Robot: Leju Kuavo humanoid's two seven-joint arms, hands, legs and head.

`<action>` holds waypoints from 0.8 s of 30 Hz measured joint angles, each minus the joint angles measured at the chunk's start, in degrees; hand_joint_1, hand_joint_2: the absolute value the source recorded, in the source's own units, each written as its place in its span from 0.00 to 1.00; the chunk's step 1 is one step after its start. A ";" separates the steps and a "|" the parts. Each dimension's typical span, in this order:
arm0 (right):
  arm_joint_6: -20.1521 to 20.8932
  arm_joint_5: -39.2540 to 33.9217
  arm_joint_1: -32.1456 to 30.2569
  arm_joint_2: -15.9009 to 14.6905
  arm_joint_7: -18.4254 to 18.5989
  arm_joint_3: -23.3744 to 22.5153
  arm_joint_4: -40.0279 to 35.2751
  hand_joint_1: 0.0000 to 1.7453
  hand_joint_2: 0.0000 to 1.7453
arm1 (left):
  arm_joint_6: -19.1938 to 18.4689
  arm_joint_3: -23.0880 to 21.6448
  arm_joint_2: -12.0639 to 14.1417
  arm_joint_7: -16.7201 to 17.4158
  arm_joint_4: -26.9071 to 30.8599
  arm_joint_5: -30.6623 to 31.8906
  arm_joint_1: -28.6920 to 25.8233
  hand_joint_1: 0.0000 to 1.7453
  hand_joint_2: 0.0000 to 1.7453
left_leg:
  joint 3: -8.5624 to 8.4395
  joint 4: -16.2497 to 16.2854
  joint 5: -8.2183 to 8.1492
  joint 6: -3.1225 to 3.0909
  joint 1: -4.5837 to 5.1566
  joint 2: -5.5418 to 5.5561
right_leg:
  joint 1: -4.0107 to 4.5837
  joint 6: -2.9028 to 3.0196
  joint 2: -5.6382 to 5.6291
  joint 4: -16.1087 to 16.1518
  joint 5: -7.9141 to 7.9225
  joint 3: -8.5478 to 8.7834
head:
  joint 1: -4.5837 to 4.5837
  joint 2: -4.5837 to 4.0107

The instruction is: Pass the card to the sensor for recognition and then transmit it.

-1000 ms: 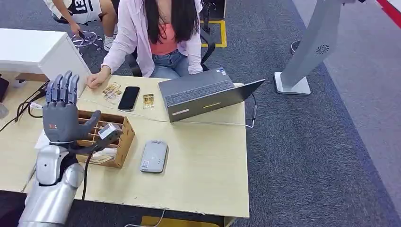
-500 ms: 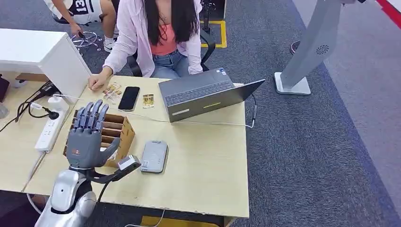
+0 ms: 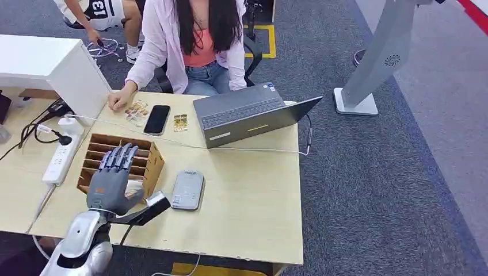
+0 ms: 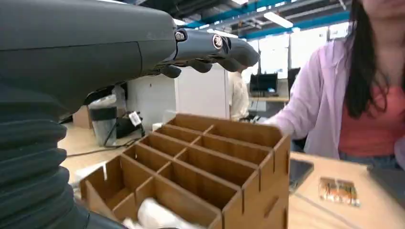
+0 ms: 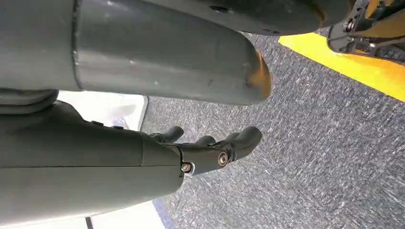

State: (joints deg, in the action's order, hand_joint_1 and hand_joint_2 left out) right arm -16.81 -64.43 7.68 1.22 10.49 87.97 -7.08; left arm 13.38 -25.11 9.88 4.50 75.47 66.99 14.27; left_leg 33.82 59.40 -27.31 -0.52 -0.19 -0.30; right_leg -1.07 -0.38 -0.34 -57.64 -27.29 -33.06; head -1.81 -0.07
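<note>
Pale, smooth wooden table (image 3: 253,201) with squared edges. Open grey laptop (image 3: 247,115), matte, small sticker on one corner, lettering too small to read. Brown plywood slotted box (image 3: 147,158), thin notched dividers forming narrow compartments, something white in one near slot. Left hand (image 3: 112,184), grey plastic, over the box's near end, fingers straight and together, nothing visibly grasped. Right hand (image 5: 210,148), fingers nearly straight, empty, above speckled grey carpet. Rounded grey sensor (image 3: 187,190) flat beside the box, white label unreadable. Card not identifiable.
</note>
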 joint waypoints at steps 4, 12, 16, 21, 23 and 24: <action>0.09 -0.26 -0.02 0.00 -0.39 0.00 0.07 0.00 0.00 | -2.13 -0.02 0.57 0.77 -0.26 -0.35 -0.89 0.00 1.00 | 0.00 0.00 0.00 0.00 0.01 0.00 | -0.01 0.00 0.00 0.00 0.00 0.00 | 0.00 0.00; 0.17 -0.44 -0.03 -0.02 -0.42 0.04 0.24 0.00 0.00 | -3.09 -0.04 1.05 2.06 -0.50 0.15 -2.01 0.00 1.00 | 0.01 0.00 0.00 0.00 0.00 0.01 | 0.00 -0.01 0.01 0.00 -0.01 -0.01 | 0.00 0.00; 0.17 -0.59 -0.03 -0.02 -0.42 0.09 0.31 0.00 0.00 | -2.80 -0.04 1.11 2.99 -0.50 0.52 -2.49 0.00 1.00 | 0.01 0.00 0.00 0.00 0.00 0.01 | 0.00 0.00 0.01 0.00 0.00 0.00 | 0.00 0.00; 0.17 -0.66 -0.03 -0.02 -0.39 0.11 0.33 0.00 0.00 | -2.69 -0.04 1.44 3.50 -0.50 0.52 -3.00 0.00 1.00 | 0.01 0.00 0.00 0.00 0.00 0.01 | 0.00 0.00 0.01 0.00 0.00 0.00 | 0.00 0.00; 0.20 -0.74 -0.03 -0.02 -0.35 0.13 0.33 0.00 0.00 | -2.36 -0.04 1.53 3.83 -0.50 0.63 -3.35 0.00 1.00 | 0.01 0.00 0.00 0.00 0.00 0.01 | 0.00 0.00 0.01 0.00 0.00 0.00 | 0.00 0.00; 0.20 -0.83 -0.03 -0.02 -0.31 0.13 0.33 0.00 0.00 | -1.64 -0.02 1.57 4.53 -0.50 1.42 -3.63 0.00 1.00 | 0.01 0.00 0.00 0.00 0.00 0.01 | 0.00 0.00 0.00 0.00 0.00 0.00 | 0.00 0.00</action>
State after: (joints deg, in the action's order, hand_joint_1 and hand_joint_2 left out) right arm -16.61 -65.27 7.65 1.20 10.19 88.11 -6.75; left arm 11.74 -25.14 11.45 9.03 74.97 68.42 10.64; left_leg 33.84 59.40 -27.31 -0.52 -0.19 -0.29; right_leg -1.07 -0.39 -0.34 -57.64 -27.30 -33.06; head -1.81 -0.07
